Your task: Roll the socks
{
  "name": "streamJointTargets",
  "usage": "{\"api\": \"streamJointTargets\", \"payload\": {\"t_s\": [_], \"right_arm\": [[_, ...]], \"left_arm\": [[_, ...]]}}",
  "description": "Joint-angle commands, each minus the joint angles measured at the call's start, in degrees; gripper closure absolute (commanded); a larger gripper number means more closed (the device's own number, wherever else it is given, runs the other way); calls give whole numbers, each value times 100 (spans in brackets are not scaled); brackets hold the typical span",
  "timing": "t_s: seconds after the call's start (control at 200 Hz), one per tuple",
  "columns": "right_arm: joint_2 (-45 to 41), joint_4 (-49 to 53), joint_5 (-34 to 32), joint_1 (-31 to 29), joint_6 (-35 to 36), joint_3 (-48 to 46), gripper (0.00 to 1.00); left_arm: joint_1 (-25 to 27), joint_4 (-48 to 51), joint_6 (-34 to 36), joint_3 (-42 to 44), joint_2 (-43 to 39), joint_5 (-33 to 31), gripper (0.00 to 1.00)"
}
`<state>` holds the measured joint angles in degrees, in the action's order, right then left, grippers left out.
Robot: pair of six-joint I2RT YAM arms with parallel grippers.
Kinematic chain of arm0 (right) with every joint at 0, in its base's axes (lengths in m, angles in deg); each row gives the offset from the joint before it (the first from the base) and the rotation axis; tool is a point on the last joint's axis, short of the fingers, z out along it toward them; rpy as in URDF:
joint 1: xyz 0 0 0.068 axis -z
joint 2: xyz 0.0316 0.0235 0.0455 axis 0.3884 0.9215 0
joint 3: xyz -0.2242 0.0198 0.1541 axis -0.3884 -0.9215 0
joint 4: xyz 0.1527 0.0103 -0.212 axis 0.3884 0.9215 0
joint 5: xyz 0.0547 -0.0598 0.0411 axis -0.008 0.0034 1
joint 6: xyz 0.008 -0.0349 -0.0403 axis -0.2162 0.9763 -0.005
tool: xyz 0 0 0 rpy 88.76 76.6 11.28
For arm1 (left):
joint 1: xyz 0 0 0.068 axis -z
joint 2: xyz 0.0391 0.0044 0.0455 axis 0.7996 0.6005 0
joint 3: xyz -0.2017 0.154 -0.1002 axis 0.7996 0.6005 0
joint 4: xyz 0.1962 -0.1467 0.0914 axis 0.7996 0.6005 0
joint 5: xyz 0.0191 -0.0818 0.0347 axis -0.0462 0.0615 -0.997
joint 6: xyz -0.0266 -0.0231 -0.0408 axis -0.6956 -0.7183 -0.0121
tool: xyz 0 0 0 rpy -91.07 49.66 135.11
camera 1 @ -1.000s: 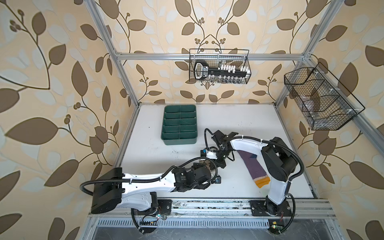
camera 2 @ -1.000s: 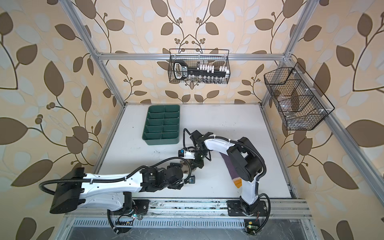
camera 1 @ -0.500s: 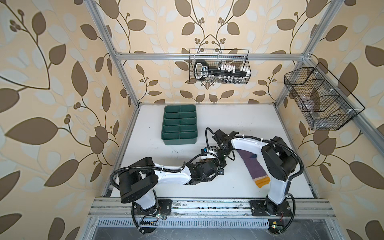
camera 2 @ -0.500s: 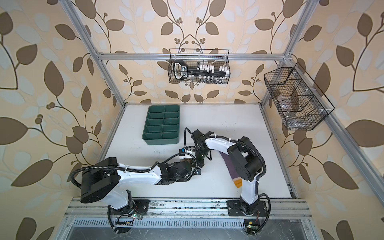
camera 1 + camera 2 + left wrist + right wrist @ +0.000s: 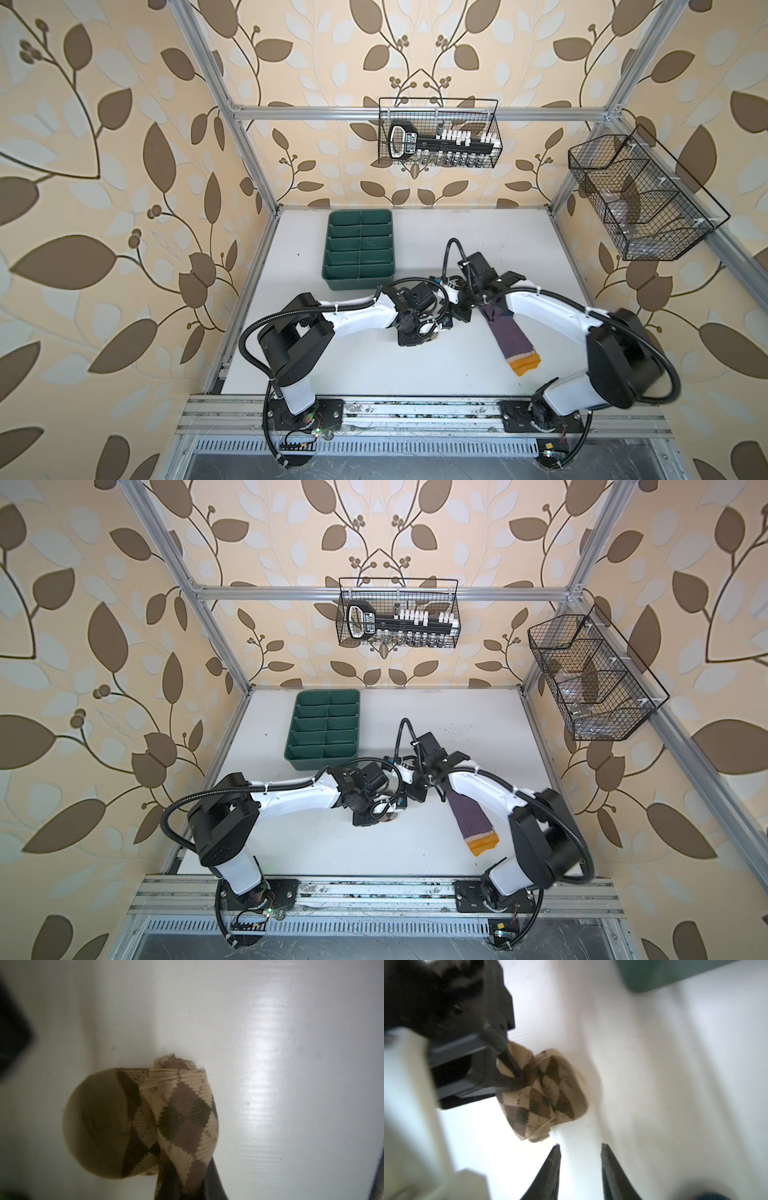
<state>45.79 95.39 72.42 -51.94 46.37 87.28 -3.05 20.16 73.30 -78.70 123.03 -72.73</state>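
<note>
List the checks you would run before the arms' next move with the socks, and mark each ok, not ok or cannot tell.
1. Left gripper shut on the tan argyle sock: ok.
2. Tan argyle sock wound into a bundle: ok.
3. Right gripper open, nothing between its jaws: ok.
4. Purple sock rolled: not ok, it lies flat on the table.
5. Purple sock's toe end free: cannot tell, the right arm covers it.

Tan sock (image 5: 182,1118) mostly hidden beneath left arm (image 5: 361,318) in both top views, purple sock (image 5: 509,338) toe perhaps covered
</note>
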Motion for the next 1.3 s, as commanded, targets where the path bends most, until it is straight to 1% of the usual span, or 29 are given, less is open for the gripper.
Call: {"api": "streamJointTargets", "payload": {"t_s": [0.0, 0.065, 0.115, 0.18, 0.23, 0.265, 0.32, 0.41, 0.455, 0.515, 0.58, 0.635, 0.68, 0.755, 0.87, 0.965, 1.08, 1.125, 1.16, 1.295], "right_arm": [[-1084, -963, -730, 190, -740, -419, 62], [-1852, -1370, -1036, 293, -870, -703, 57], [-2387, -1603, -1074, 332, -816, -906, 53], [-2968, -1729, -915, 301, -474, -1193, 52], [-3313, -1677, -895, 161, -146, -1369, 52], [-3498, -1590, -1010, -26, 121, -1480, 52], [-3689, -1385, -1422, -459, 642, -1630, 51], [-3728, -1171, -2274, -1530, 1607, -1923, 50], [-3616, -1204, -2664, -2039, 1949, -2066, 50], [-3321, -1371, -3103, -2583, 2124, -2210, 49], [-2863, -1668, -3497, -2958, 2119, -2290, 48], [-2351, -1926, -3752, -3111, 2028, -2265, 48], [-1905, -2195, -3939, -3148, 1913, -2214, 48], [-1223, -2536, -3947, -3117, 1939, -2172, 48], [-329, -3281, -3694, -2883, 2122, -2175, 47], [184, -3545, -3524, -2724, 2101, -1992, 47], [546, -3686, -3399, -2650, 2163, -1825, 49], [661, -3648, -3340, -2627, 2172, -1750, 51], [727, -3630, -3300, -2598, 2159, -1711, 55], [874, -3374, -3098, -2572, 2053, -1596, 86]], "left_arm": [[-297, 1136, -399, -243, 571, 631, 100], [-335, 1317, -407, -435, 767, 701, 100], [-378, 1462, -396, -567, 888, 811, 100], [-456, 1605, -409, -726, 1028, 905, 100], [-522, 1681, -436, -823, 1107, 970, 100], [-567, 1730, -435, -867, 1145, 1032, 100], [-628, 1773, -445, -907, 1167, 1106, 100], [-742, 1928, -418, -1054, 1270, 1334, 100], [-815, 2079, -379, -1193, 1369, 1502, 100], [-911, 2267, -383, -1401, 1546, 1643, 100], [-986, 2468, -351, -1607, 1728, 1771, 100], [-1037, 2531, -365, -1705, 1842, 1807, 100], [-1070, 2535, -376, -1733, 1896, 1814, 100], [-1093, 2483, -418, -1709, 1924, 1779, 100], [-1102, 2455, -452, -1722, 1926, 1752, 100], [-1102, 2437, -472, -1708, 1933, 1739, 100], [-1101, 2433, -469, -1725, 1950, 1743, 100], [-1101, 2437, -466, -1747, 1954, 1752, 100], [-1102, 2435, -471, -1757, 1957, 1752, 100], [-1097, 2314, -517, -1726, 1832, 1737, 99]]}}
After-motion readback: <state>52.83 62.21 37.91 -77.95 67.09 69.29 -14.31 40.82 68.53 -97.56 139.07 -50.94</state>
